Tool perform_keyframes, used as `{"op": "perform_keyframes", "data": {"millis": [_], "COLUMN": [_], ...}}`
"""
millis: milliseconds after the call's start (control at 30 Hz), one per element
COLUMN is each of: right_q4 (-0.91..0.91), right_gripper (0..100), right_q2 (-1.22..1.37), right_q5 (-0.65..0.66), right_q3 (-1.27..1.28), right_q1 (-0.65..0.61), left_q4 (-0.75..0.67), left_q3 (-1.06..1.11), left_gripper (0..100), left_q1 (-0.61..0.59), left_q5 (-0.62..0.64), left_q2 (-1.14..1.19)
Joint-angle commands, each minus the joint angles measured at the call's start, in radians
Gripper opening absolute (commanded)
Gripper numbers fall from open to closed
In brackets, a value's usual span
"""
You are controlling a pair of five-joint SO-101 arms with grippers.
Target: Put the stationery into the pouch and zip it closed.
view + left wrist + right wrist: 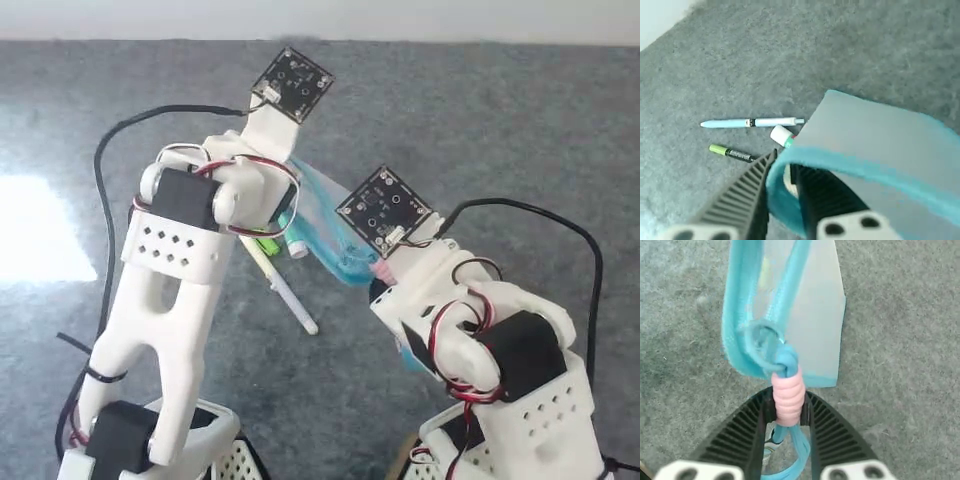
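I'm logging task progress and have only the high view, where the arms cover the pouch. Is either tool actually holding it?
Observer: Yes. The left tool is shut on the teal edge of the pouch.
Operator: And the right one?
Observer: The right tool is shut on the pink zipper pull.
Operator: Is the green marker inside?
Observer: No. The green marker lies on the table beside the white pen, outside the pouch.
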Motion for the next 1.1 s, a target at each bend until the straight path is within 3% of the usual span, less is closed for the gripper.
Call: {"op": "perform_keyframes", "data": {"millis": [0,133,400,600,900,967,1067], "right_q4": [-0.015,-0.015,-0.016,-0.097,-0.202,-0.200,-0.168], "right_gripper": [0.7,0.7,0.9,0.9,1.1,4.5,22.7], "right_q2": [-0.018,-0.018,-0.018,-0.008,-0.008,-0.018,-0.019], "right_q5": [-0.003,-0.003,0.002,-0.003,0.003,0.006,0.006], "right_q3": [-0.006,-0.006,-0.005,0.043,0.161,0.137,0.034], "right_q1": [0.007,0.008,0.008,0.001,0.001,0.001,-0.001], "left_q4": [-0.028,-0.100,-0.288,-0.347,-0.431,-0.443,-0.445], "left_q3": [-0.008,-0.008,-0.002,0.030,0.306,0.349,0.375], "left_gripper": [1,1,1,1,1,1,1], "left_q1": [-0.015,-0.097,-0.373,-0.479,-0.557,-0.557,-0.554], "left_q5": [-0.006,0.106,0.341,0.394,0.391,0.379,0.384], "left_q2": [-0.015,-0.015,-0.015,-0.106,-0.338,-0.361,-0.364]}}
